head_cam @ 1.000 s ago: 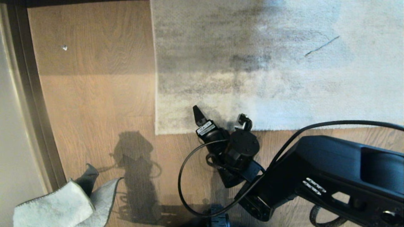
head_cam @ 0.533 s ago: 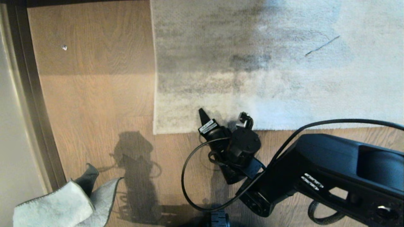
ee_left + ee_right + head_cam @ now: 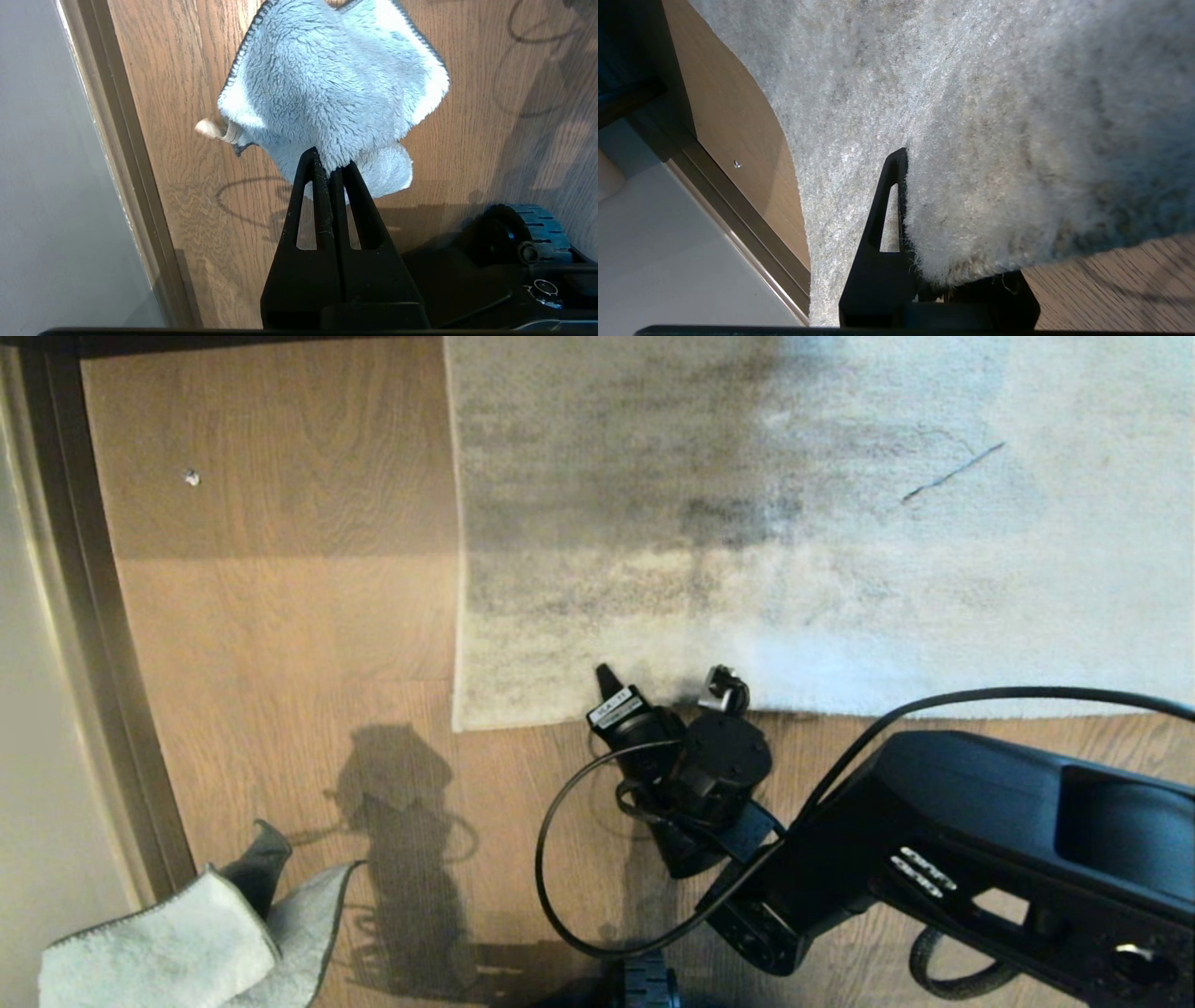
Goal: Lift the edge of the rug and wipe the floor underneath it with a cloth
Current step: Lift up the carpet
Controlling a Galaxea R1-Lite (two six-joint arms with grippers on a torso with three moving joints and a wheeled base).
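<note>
Rug edge first, since that is what I'm working: the near border of the pale grey-beige short-pile rug (image 3: 747, 569) runs along the light brown wood-grain plank floor (image 3: 280, 616), with its square corner just to the robot's left of my right gripper (image 3: 653, 695).

Starting nearest me, I have the small pale grey-blue microfibre cloth (image 3: 331, 88) pinched in the left gripper (image 3: 331, 170), whose black fingers are pressed together on a fold of it. The cloth hangs from them above the floor, close to the dark brown baseboard strip (image 3: 103, 644) at the floor's left edge. I judge it is kept there, clear of the rug, so it is ready to wipe once the floor beneath is bared.

Further out, the right gripper sits at the rug edge (image 3: 971, 266), a little way along the near border from the corner. In its wrist view one black finger (image 3: 887, 210) lies on top of the pile and the border bulges up beside it, so the jaws look nearly closed with the rug's border pinched between them; the lower finger is hidden under the rug. The border is barely raised there, and I read this as the grip being taken ahead of the lift.

Beyond, the rug lies flat, darker grey smudges across it.
</note>
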